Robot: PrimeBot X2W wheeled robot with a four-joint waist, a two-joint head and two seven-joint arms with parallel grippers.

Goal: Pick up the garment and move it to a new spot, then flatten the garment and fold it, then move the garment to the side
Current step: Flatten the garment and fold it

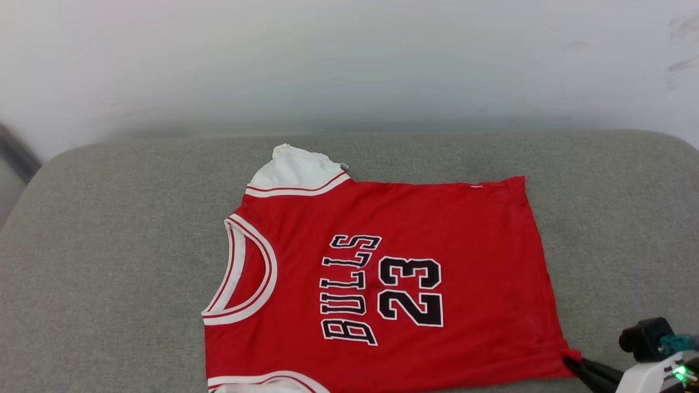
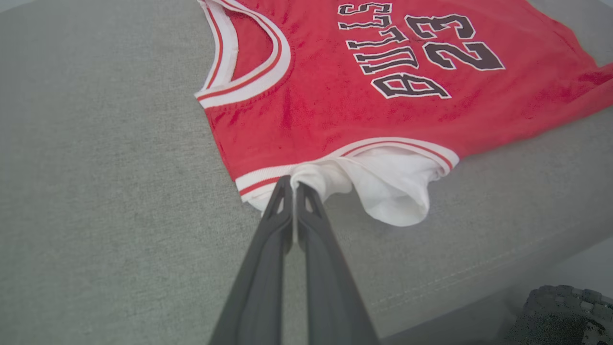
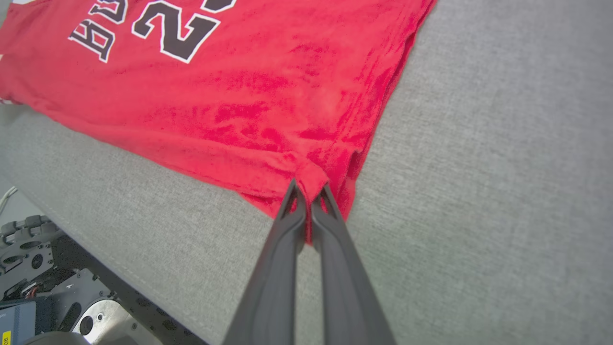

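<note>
The garment, a red jersey with white sleeves and black "BULLS 23" lettering, lies spread front-up on the grey cushion, collar toward the left. My left gripper is shut on the garment at the near white sleeve, pinching the cloth by the striped trim. My right gripper is shut on the near hem corner of the garment, red cloth bunched between the fingers. In the head view my right gripper meets that corner at the lower right.
The cushion's front edge runs close behind both grippers, with the robot's base below it. A pale wall rises behind the cushion. Bare grey fabric surrounds the garment on the left, right and far side.
</note>
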